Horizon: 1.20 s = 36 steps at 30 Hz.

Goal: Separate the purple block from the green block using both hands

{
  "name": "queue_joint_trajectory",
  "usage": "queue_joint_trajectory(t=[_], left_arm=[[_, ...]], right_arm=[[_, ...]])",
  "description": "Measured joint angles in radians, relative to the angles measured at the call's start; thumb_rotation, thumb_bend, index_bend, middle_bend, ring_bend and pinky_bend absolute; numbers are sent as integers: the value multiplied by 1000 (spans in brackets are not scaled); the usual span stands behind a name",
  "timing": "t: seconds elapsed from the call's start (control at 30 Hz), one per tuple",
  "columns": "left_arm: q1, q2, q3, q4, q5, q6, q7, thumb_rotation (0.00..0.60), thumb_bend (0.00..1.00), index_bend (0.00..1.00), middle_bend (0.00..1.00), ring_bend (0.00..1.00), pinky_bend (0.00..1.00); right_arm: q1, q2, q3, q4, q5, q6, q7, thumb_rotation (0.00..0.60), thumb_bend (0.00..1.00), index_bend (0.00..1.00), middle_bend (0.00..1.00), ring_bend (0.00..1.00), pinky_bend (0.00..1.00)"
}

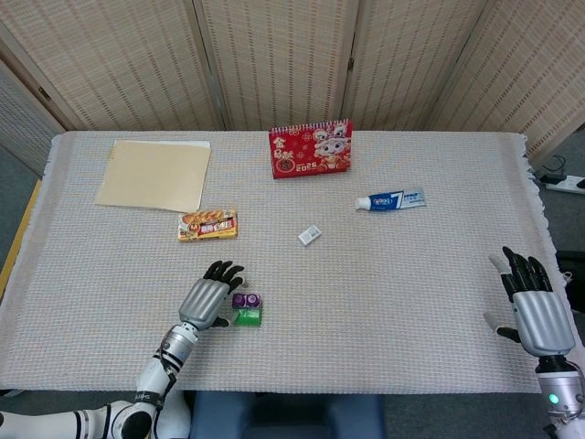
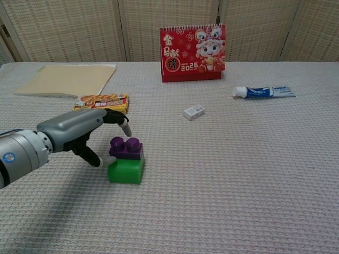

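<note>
Purple block [image 2: 126, 148], studded, is stacked on the boxy green block [image 2: 125, 170] near the woven counter's [image 1: 384, 302] front edge. Left hand [image 2: 85, 132], metallic, is spread beside it, thumb at its side, nothing gripped; right hand [image 1: 535, 306] is spread, empty.

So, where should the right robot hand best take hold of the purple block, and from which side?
Probably by its flat side walls, coming from the right and above. The purple block sits upright on the green block, studs up, and the left robot hand already crowds its left side. The right robot hand is open and far away.
</note>
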Motion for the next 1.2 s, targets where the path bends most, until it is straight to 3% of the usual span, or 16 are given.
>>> queue_joint_trajectory(t=[0.4, 0.73, 0.93, 1.2], left_arm=[[-23, -35, -1, 27, -38, -1, 12, 600, 405, 350, 149, 30, 38], [-31, -27, -1, 26, -56, -16, -22, 600, 475, 496, 149, 28, 2], [-27, -20, 4, 22, -33, -24, -100, 600, 528, 586, 179, 25, 0], [-18, 45, 9, -45, 19, -101, -360, 600, 536, 677, 195, 7, 0]], right_arm=[[-4, 5, -5, -1, -12, 10, 11, 600, 276, 0, 0, 0, 0], [-1, 1, -2, 1, -1, 1, 0, 600, 276, 0, 0, 0, 0], [5, -9, -3, 6, 3, -11, -12, 600, 275, 0, 0, 0, 0], [49, -23, -13, 36, -5, -106, 98, 600, 276, 0, 0, 0, 0]])
